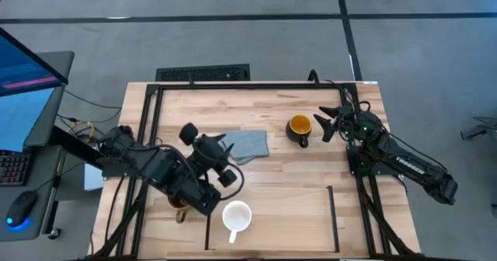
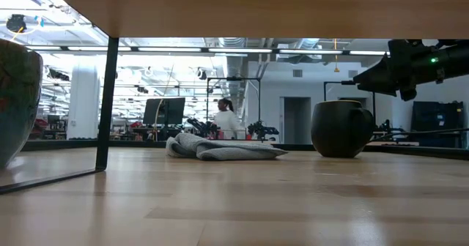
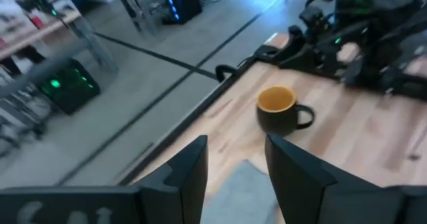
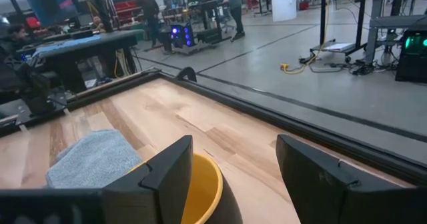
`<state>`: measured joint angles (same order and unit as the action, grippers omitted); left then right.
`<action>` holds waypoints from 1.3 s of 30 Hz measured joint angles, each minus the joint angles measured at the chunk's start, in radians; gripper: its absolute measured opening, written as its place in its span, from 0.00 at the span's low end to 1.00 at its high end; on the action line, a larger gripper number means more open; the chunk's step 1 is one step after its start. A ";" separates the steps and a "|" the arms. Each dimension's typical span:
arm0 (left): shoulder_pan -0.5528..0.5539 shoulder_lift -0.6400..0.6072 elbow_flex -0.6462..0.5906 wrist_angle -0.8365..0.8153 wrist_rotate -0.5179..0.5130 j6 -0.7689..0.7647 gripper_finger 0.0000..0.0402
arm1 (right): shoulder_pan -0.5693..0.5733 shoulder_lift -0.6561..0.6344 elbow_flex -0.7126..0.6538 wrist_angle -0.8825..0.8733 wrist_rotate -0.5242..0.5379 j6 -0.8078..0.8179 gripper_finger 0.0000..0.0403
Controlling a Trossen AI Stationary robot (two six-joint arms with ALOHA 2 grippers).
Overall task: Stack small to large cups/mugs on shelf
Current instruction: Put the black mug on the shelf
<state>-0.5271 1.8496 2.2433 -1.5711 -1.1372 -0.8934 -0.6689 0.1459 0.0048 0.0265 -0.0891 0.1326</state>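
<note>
Trouble could come if my right end effector (image 4: 233,177), open and holding nothing, drops crooked onto the dark mug (image 1: 299,129) just beside it and tips it. My left end effector (image 3: 237,164) is open and empty too, with the white mug (image 1: 237,216) on the shelf (image 1: 295,214) below it. Grey cloth (image 1: 248,145) lies between them on the wooden surface (image 1: 311,168), and a person stands far off.

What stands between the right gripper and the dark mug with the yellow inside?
Nothing visible. The right gripper, open, is right beside the dark mug with the yellow inside, with its fingers short of the rim; the grey cloth lies on the mug's far side.
</note>
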 joint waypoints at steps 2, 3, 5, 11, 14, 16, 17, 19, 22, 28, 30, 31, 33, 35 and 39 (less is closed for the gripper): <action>0.023 -0.004 0.000 0.000 0.034 0.049 0.35 | 0.000 0.000 0.000 0.000 0.000 0.008 0.59; 0.036 -0.006 0.000 0.000 0.050 0.072 0.35 | 0.000 0.000 0.000 0.000 0.000 0.009 0.59; 0.056 -0.006 0.000 0.000 0.063 0.106 0.35 | 0.000 0.000 0.000 0.000 0.000 0.009 0.59; 0.080 -0.006 -0.040 0.001 0.074 0.129 0.35 | 0.000 0.000 0.000 0.001 0.000 0.009 0.59; 0.051 -0.007 -0.109 0.001 -0.001 0.045 0.35 | 0.000 0.000 0.000 0.001 0.000 0.008 0.59; 0.035 -0.008 -0.178 0.001 -0.064 -0.019 0.36 | 0.000 0.000 0.000 0.008 0.000 -0.004 0.59; 0.028 -0.015 -0.217 0.002 -0.073 -0.058 0.36 | 0.000 0.000 0.000 0.015 0.000 -0.011 0.59; 0.023 -0.054 -0.300 0.002 -0.085 -0.133 0.38 | 0.000 0.000 0.000 0.023 0.000 -0.026 0.59; 0.027 -0.149 -0.434 0.000 -0.135 -0.254 0.40 | 0.000 0.000 0.000 0.023 0.000 -0.028 0.59; 0.064 -0.365 -0.736 0.112 -0.135 -0.321 0.41 | 0.000 0.000 0.000 0.008 0.000 -0.028 0.59; 0.077 -0.435 -0.855 0.210 -0.136 -0.278 0.41 | 0.000 0.000 0.000 0.010 0.000 -0.028 0.59; 0.088 -0.471 -0.917 0.269 -0.134 -0.249 0.41 | 0.000 0.000 0.000 0.011 0.000 -0.028 0.59; 0.117 -0.550 -1.042 0.393 -0.111 -0.177 0.41 | 0.000 0.000 0.000 0.011 0.000 -0.028 0.59; 0.153 -0.627 -1.165 0.557 -0.075 -0.065 0.41 | 0.000 0.000 0.000 0.011 0.000 -0.027 0.59; 0.247 -0.769 -1.420 1.029 0.092 0.272 0.41 | 0.000 0.000 0.000 0.011 0.000 -0.027 0.59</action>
<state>-0.2802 1.0802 0.8237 -0.5424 -1.0450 -0.6210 -0.6689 0.1455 0.0048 0.0376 -0.0887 0.1055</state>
